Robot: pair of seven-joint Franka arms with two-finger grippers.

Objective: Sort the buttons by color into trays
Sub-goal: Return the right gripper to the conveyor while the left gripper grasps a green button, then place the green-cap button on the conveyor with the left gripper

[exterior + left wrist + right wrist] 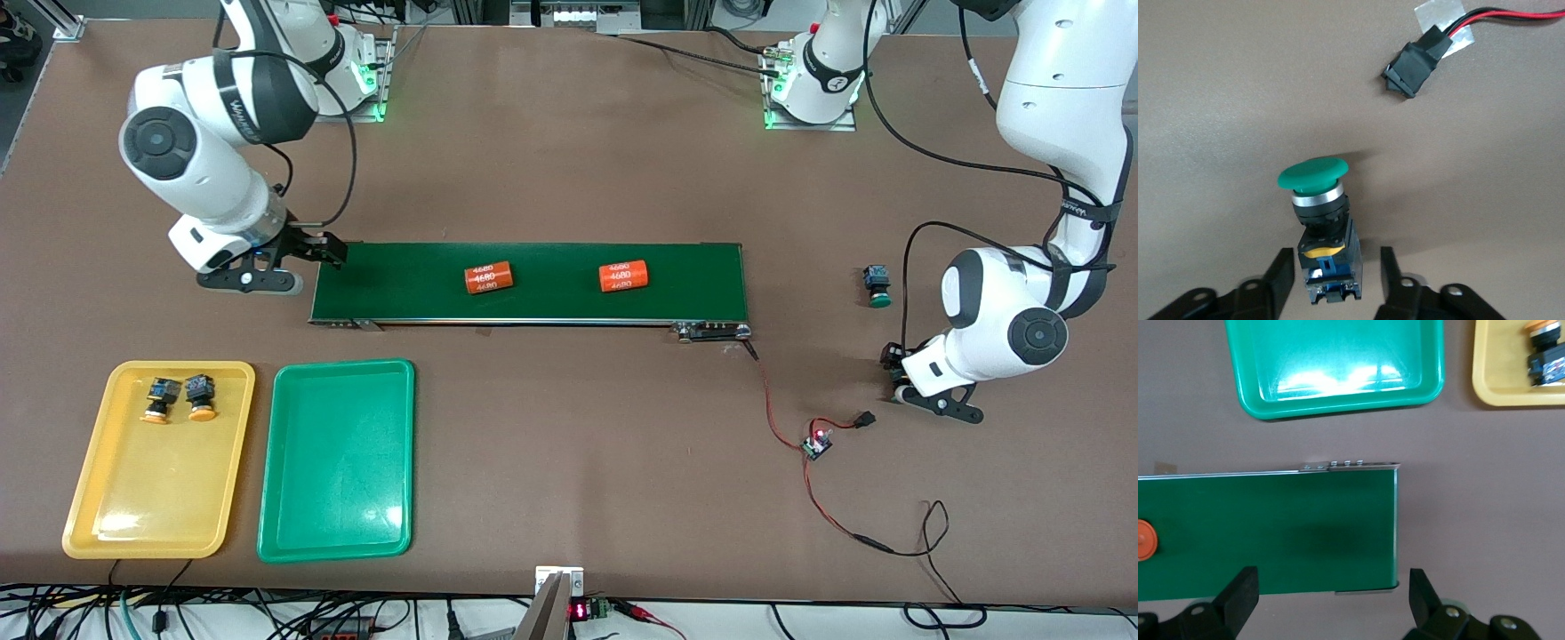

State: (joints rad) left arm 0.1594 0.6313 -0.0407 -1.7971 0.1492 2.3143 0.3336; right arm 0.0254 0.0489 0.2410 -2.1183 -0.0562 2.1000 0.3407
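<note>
A green-capped button (1319,213) lies on its side on the table between the open fingers (1279,275) of my left gripper (1333,280). The fingers stand apart from its black-and-blue body on both sides. In the front view this gripper (893,372) is low at the table, and the button is mostly hidden under it. A second green-capped button (877,286) lies farther from the camera. Two orange-capped buttons (158,400) (201,397) lie in the yellow tray (133,507). The green tray (338,462) beside it holds nothing. My right gripper (324,249) is open and empty over the conveyor's end (1331,593).
A dark-green conveyor belt (533,307) carries two orange "4680" cylinders (488,277) (623,276). Red and black wires with a small circuit board (816,444) lie near my left gripper. A black connector (1415,63) lies on the table close to the button.
</note>
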